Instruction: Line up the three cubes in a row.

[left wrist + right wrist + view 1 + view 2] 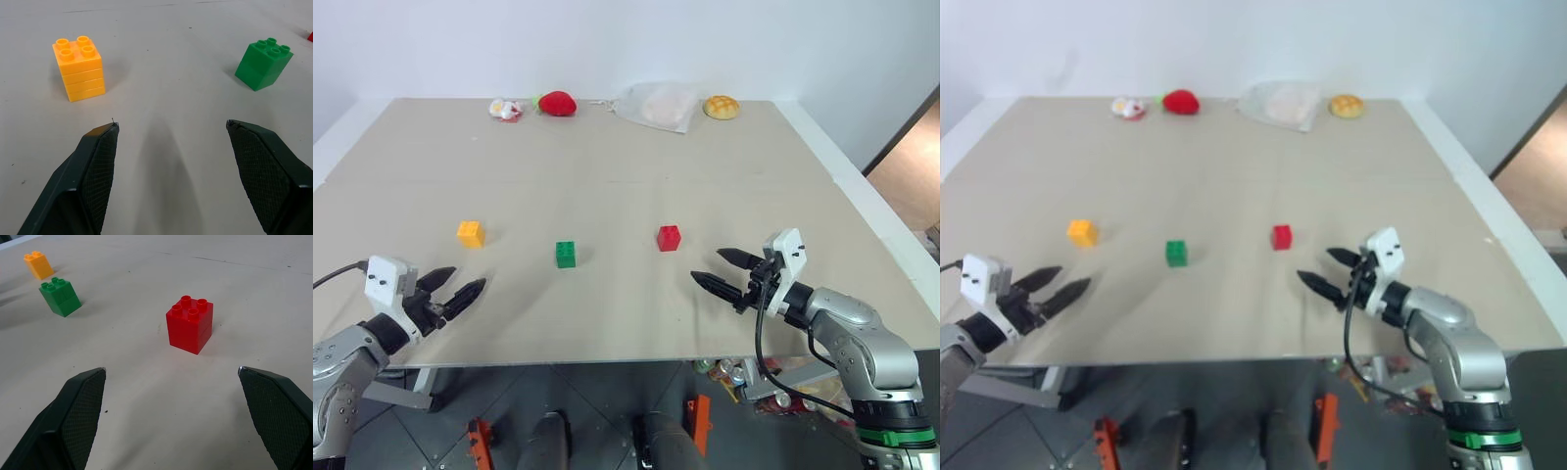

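Jaws on both arms are standing wide, holding nothing.

Head view: yellow-orange cube (470,233), green cube (566,254) and red cube (669,237) are sitting spread across the surface (607,176), green sitting slightly nearer than the other two. Left gripper (453,285) is hovering nearest yellow-orange; right gripper (723,271) is nearest red.

Left wrist view: yellow-orange and green are lying ahead of the jaws, one off each fingertip line, neither between.

Right wrist view: red is lying ahead, roughly centred between the jaws, apart.

Silver-grey arm shells, white camera block behind each gripper (729,270), black cable looping off it. Black tapered fingers (95,171), cross-hatched inner pads.
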### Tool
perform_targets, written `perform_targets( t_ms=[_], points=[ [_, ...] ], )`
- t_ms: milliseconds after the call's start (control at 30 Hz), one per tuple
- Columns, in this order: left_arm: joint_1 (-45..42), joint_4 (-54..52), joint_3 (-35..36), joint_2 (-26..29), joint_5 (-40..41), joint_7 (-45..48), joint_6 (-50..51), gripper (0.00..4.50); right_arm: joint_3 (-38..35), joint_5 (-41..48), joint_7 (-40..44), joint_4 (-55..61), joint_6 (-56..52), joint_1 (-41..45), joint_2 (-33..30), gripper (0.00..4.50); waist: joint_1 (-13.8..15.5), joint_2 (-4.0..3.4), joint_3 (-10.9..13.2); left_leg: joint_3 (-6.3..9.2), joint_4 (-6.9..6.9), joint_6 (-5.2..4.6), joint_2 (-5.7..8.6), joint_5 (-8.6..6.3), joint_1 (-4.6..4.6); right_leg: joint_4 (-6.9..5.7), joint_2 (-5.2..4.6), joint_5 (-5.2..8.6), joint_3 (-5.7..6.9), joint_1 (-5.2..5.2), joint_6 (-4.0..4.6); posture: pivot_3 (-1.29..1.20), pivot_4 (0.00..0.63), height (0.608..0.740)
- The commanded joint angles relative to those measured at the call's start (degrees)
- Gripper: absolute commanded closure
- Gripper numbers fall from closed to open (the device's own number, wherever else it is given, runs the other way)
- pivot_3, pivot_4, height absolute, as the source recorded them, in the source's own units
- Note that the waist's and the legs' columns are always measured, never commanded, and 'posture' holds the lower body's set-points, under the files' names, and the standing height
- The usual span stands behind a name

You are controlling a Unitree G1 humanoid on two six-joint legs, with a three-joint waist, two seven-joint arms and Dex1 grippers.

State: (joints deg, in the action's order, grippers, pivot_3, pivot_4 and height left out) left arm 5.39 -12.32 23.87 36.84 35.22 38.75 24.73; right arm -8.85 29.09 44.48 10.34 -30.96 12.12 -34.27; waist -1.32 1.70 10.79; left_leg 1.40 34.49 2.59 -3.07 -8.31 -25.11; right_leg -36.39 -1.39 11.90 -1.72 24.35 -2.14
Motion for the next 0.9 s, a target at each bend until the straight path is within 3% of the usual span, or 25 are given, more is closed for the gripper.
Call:
perform_targets(
  t_ms=[33, 167, 467, 900],
  points=[
    [-0.48, -0.87, 0.04, -0.69, -0.70, -0.18, -1.55, 0.87, 0.63, -1.23, -1.68, 0.03, 1.65, 1.95, 1.08, 0.00, 0.00, 0.00, 0.00, 0.00, 0.00, 0.00, -0.01, 0.00, 0.00, 0.00, 0.01, 0.00, 0.00, 0.00, 0.00, 0.00, 0.150, 0.740],
    [0.90, -2.57, -1.54, -0.95, -2.66, 0.51, -2.73, 0.87, 2.79, -6.33, -7.33, -4.47, 2.55, 5.36, 3.83, 0.00, -0.17, 0.04, -0.02, -0.12, 0.03, -0.01, -0.08, 0.00, 0.07, -0.01, 0.09, -0.07, -0.09, 0.02, 0.05, 0.00, 0.150, 0.740],
    [2.17, -3.85, -6.43, 2.44, -5.18, 13.80, -10.75, 0.87, 7.84, -11.88, -15.20, -3.90, -0.34, 10.05, 8.41, 0.00, -0.03, 0.05, -0.03, -0.35, 0.05, -0.02, -0.15, 0.01, 0.05, -0.02, 0.06, -0.12, -0.22, 0.08, 0.03, 0.00, 0.150, 0.740],
    [-4.72, -4.52, -11.11, 1.15, -5.22, 13.06, -9.75, 0.87, 12.77, -19.12, -21.12, -10.56, -0.08, 15.56, 13.97, 0.00, -0.04, 0.06, -0.05, -0.47, 0.05, -0.03, -0.22, 0.02, 0.06, -0.04, 0.14, -0.15, -0.33, 0.11, -0.02, 0.00, 0.150, 0.740]
  ],
)
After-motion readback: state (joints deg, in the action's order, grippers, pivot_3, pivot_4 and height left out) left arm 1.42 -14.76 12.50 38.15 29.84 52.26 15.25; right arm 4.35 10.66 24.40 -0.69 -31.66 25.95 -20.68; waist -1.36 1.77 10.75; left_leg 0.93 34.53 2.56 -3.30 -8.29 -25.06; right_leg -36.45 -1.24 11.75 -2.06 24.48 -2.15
